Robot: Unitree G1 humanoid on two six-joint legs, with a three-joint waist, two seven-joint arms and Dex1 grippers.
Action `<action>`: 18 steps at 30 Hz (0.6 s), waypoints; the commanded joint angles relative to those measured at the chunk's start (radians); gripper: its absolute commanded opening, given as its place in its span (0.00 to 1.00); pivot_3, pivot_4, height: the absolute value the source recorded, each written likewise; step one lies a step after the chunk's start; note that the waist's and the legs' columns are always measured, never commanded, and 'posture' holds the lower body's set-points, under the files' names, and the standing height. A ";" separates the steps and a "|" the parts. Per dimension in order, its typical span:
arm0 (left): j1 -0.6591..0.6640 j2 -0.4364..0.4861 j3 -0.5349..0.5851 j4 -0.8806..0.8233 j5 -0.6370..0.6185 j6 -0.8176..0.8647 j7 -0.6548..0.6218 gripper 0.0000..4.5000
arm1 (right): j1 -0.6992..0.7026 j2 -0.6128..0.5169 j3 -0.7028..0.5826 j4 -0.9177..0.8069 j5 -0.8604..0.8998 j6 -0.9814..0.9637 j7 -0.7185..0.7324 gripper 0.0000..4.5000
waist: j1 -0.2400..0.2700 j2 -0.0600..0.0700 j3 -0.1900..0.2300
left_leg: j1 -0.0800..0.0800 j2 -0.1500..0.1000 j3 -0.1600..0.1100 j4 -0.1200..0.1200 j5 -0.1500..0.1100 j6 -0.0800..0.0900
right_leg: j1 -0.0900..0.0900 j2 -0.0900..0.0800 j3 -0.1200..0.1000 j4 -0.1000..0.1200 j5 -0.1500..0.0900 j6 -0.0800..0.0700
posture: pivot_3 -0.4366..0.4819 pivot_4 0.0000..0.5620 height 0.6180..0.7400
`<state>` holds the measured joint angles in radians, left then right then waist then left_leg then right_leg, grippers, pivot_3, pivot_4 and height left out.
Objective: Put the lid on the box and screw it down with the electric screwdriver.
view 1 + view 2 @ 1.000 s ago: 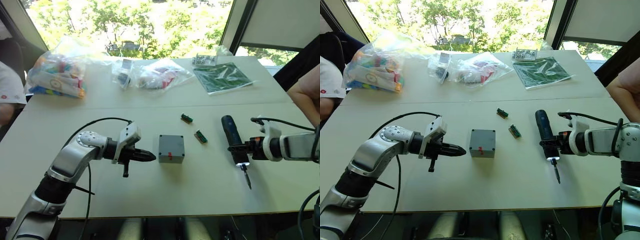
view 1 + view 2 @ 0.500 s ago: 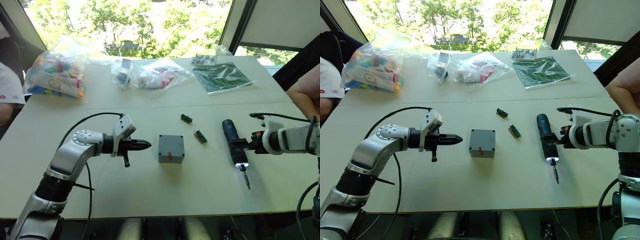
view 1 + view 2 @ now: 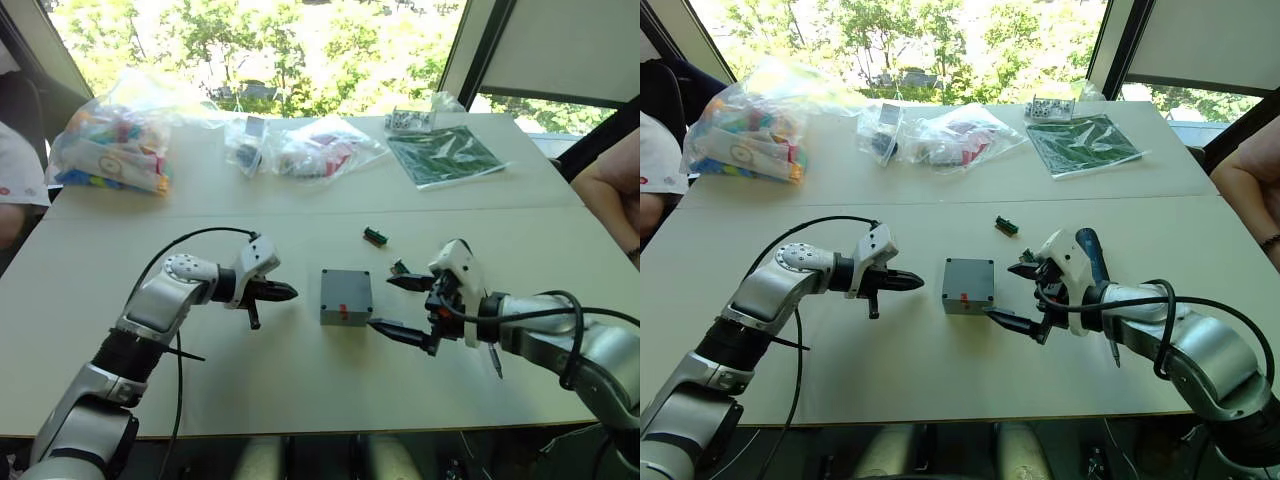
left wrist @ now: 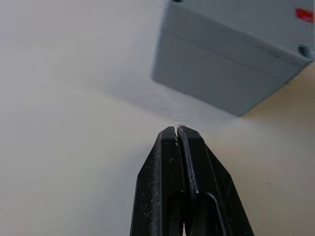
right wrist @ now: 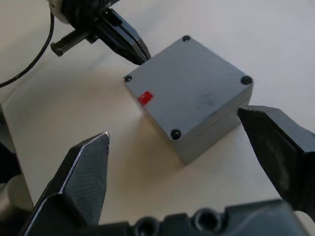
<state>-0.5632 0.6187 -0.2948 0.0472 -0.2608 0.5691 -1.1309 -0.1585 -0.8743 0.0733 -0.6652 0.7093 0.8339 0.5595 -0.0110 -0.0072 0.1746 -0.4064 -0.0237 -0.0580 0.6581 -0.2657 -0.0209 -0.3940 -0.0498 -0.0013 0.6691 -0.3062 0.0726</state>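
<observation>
On the table, box sits just left of spread right fingers.

box mid-table, left gripper just left of it, right gripper just right, electric screwdriver behind the right gripper, bags at the far edge.

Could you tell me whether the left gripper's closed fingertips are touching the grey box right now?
Apart. In the left wrist view, bare table shows between the shut left gripper and the box; the left eye view shows the same gap beside the box.
</observation>
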 commanded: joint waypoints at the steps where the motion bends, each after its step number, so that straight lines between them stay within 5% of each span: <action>1: -0.029 -0.005 -0.012 -0.019 0.019 -0.037 -0.018 0.00 | -0.007 0.046 0.061 -0.016 -0.053 0.020 -0.035 0.99 | 0.001 0.000 0.000 | 0.000 0.000 0.000 0.000 0.000 0.000 | 0.000 0.000 0.000 0.000 0.000 0.000 | 0.48 0.27 1.00; 9: -0.093 -0.088 -0.053 0.092 0.079 -0.116 -0.018 0.00 | -0.041 0.119 0.146 0.041 -0.144 0.051 -0.046 0.99 | 0.002 0.000 0.000 | -0.002 -0.001 0.000 0.000 0.000 0.000 | -0.001 0.000 0.000 0.000 0.000 0.000 | 0.48 0.27 1.00; 18: -0.160 -0.183 -0.028 0.241 0.116 -0.173 0.020 0.00 | -0.019 0.216 0.080 -0.094 -0.013 0.208 -0.082 0.99 | 0.002 0.000 0.000 | -0.002 0.000 -0.001 0.000 0.000 0.000 | -0.002 0.001 0.000 0.001 0.000 0.000 | 0.48 0.27 1.00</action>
<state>-0.7034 0.4498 -0.3369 0.2849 -0.1452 0.4239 -1.1120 -0.1709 -0.6712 0.1855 -0.6890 0.6548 1.0330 0.4794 -0.0092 -0.0072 0.1747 -0.4081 -0.0239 -0.0587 0.6584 -0.2657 -0.0208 -0.3956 -0.0488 -0.0017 0.6697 -0.3058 0.0731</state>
